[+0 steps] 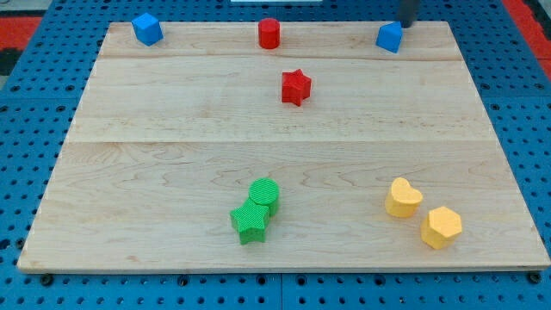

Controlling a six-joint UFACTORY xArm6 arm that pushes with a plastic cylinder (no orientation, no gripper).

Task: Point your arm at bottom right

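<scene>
My tip [405,23] shows at the view's top right, just above and right of a blue block [389,37] with a slanted top. The rod runs up out of frame. A blue cube [147,28] sits at the top left. A red cylinder [269,33] stands at the top middle, with a red star [295,87] below it. A green cylinder [264,193] touches a green star [250,222] near the bottom middle. A yellow heart-shaped block [402,197] and a yellow hexagon [441,227] lie at the bottom right, far from my tip.
The blocks lie on a light wooden board [172,155]. A blue perforated surface [34,129] surrounds the board on all sides. A red area [17,26] shows at the top left corner of the view.
</scene>
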